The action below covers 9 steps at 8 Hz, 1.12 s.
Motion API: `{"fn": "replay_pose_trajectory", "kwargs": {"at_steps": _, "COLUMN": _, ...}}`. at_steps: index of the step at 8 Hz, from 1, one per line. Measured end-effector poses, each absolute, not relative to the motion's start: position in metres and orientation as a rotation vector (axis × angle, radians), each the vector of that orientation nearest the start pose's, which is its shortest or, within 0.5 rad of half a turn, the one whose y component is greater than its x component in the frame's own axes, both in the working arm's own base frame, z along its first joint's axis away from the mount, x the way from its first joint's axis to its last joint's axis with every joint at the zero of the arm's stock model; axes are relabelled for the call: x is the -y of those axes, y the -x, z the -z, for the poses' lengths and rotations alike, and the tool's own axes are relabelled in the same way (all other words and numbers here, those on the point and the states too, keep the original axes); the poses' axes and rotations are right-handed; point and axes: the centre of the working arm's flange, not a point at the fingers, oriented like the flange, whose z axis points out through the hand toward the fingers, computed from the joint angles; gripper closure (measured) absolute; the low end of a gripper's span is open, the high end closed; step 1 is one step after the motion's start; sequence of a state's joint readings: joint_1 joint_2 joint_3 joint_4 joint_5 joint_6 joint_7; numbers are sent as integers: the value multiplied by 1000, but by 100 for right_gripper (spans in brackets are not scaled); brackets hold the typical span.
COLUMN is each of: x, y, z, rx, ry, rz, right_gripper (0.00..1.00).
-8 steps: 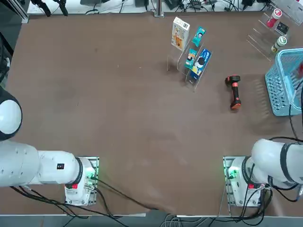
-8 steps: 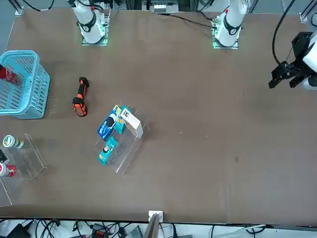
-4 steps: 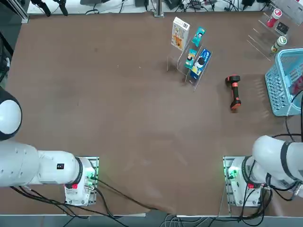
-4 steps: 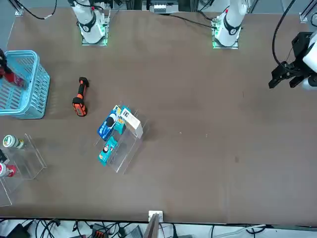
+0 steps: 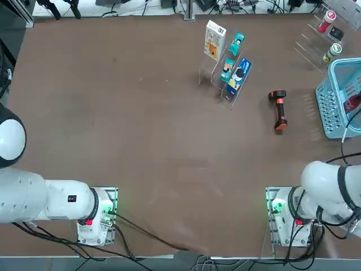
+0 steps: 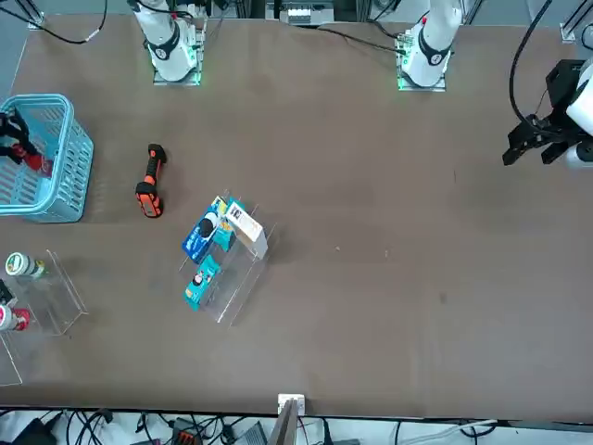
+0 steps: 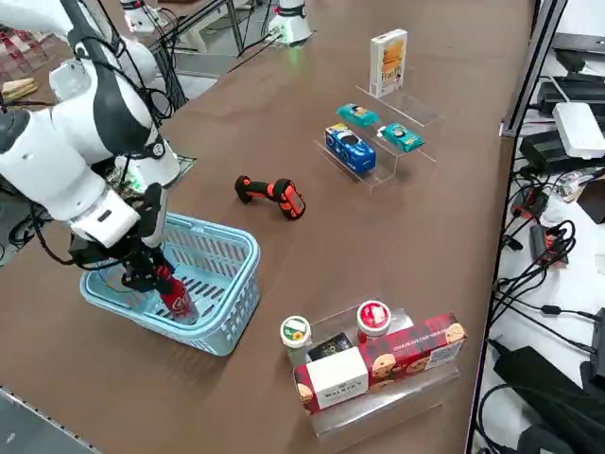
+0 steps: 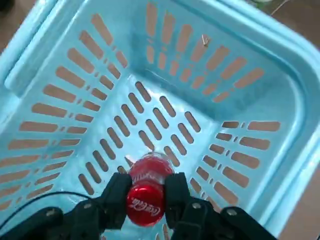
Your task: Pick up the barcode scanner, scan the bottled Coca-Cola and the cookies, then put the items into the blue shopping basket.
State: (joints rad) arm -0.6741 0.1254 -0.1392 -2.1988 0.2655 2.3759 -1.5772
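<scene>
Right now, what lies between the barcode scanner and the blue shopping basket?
Only bare tabletop. In the top view, the barcode scanner and the blue shopping basket have nothing between them; the right gripper holds the bottled Coca-Cola inside the basket.

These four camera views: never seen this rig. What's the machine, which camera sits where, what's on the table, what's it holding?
Two robot arms are bolted to one table; only the right one works. The top view looks straight down, the front view looks across the table at the robot, the side view looks down from the robot's right, and the wrist view comes from a camera on the working arm.

The right gripper is shut on the Coca-Cola bottle, held inside the blue basket.

On the table lie the scanner and a clear rack with a white box upright beside blue and teal packets. A second rack near the basket holds more items.
</scene>
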Motion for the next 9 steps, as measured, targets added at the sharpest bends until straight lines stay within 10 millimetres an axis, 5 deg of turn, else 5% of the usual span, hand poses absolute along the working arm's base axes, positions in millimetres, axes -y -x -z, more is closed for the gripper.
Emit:
{"fn": "replay_pose_trajectory", "kwargs": {"at_steps": 1, "x": 399, "y": -381, "z": -331, "rx": 888, "ry": 2986, "rz": 281, "right_gripper": 58}}
{"fn": "replay_pose_trajectory", "kwargs": {"at_steps": 4, "x": 398, "y": -388, "z": -339, "rx": 896, "ry": 2977, "rz": 290, "right_gripper": 6}}
{"fn": "replay_pose_trajectory", "kwargs": {"at_steps": 7, "x": 386, "y": -427, "z": -405, "rx": 933, "ry": 2925, "rz": 332, "right_gripper": 0}}
{"fn": "replay_pose_trajectory", "kwargs": {"at_steps": 9, "x": 341, "y": -472, "z": -464, "rx": 990, "ry": 2902, "rz": 317, "right_gripper": 0}}
